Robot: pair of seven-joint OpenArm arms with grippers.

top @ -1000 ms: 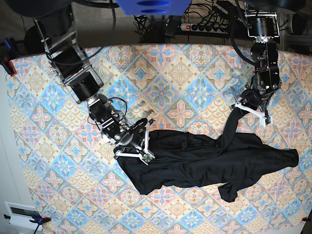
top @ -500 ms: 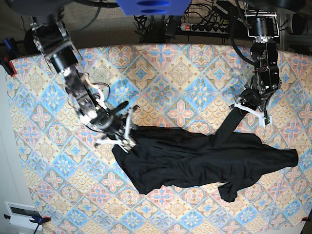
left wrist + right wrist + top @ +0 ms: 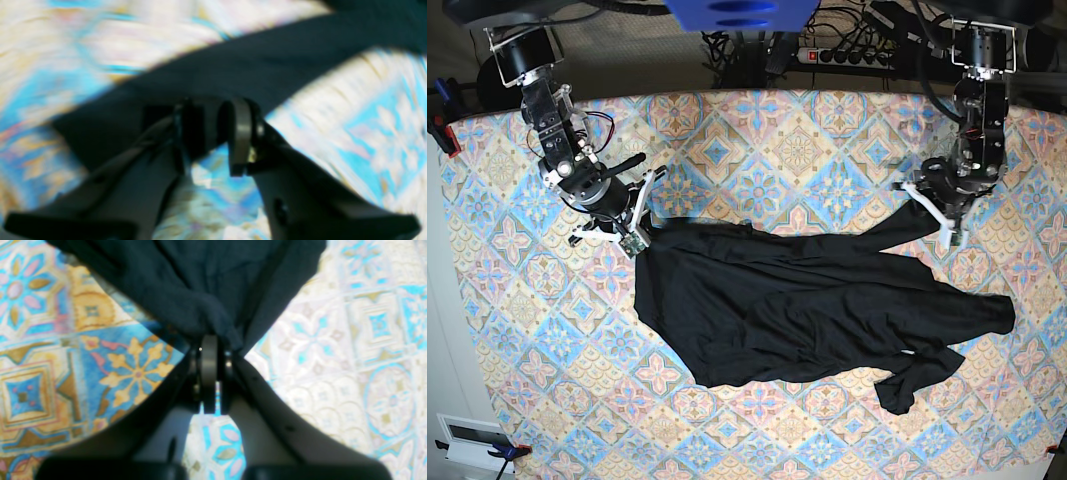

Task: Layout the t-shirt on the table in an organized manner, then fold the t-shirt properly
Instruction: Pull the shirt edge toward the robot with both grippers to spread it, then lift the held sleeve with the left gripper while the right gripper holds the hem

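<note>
Fabric of the black t-shirt (image 3: 817, 310) lies nearest the camera's low edge as a twisted sleeve end, then widens into a broad dark sheet across the middle of the table (image 3: 757, 140). A second ago the shirt was already spread wide; now it is still wide, its top edge pulled nearly straight between the two arms. That suggests the layout step is well along, though the low right part is still creased and folded over.

At the shirt's upper left corner, the right gripper (image 3: 635, 238) is pinched tight on a gathered bit of cloth, its jaws closed with fabric bulging just beyond them in the wrist view. It has carried that corner up and outward from where it was.

At the shirt's upper right, the left gripper (image 3: 947, 215) has a strip of cloth between its jaws, which stand partly apart and have narrowed; whether they truly grip it, I cannot tell.

Beyond the shirt, the tiled cloth runs to the far edge; cables and a power strip (image 3: 847, 55) sit at the picture's lower left corner.
</note>
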